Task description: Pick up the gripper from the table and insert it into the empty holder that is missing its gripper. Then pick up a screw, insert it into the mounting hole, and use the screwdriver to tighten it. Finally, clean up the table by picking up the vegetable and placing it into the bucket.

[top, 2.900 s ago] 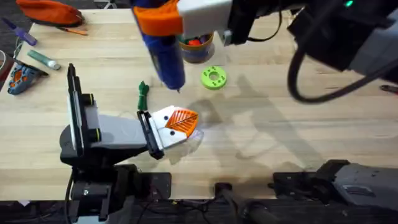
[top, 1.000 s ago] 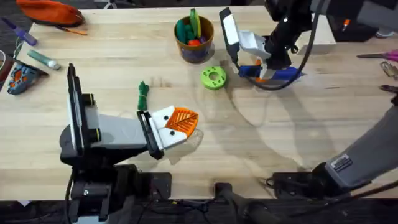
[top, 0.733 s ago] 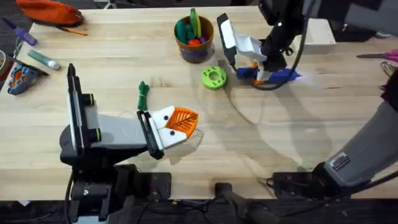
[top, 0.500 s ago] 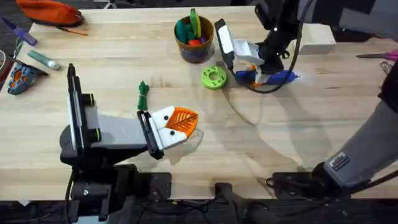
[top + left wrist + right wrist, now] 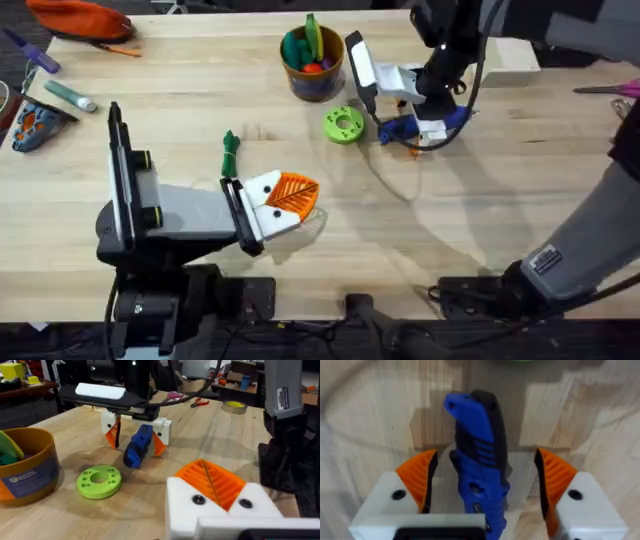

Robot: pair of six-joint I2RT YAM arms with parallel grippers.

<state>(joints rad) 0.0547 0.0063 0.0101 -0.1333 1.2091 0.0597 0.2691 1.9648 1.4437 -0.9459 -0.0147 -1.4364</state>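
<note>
Two orange-padded fingers [image 5: 417, 480] of my right gripper [image 5: 485, 485] stand wide apart with the blue screwdriver [image 5: 479, 455] lying between them on the table [image 5: 500, 200], touching neither pad. From overhead it sits at about 3 o'clock of the green disc [image 5: 343, 125], near the bucket [image 5: 313, 62]. My left gripper [image 5: 283, 203] rests low, fingers together, the vegetable [image 5: 231, 152] at its 10 o'clock.
</note>
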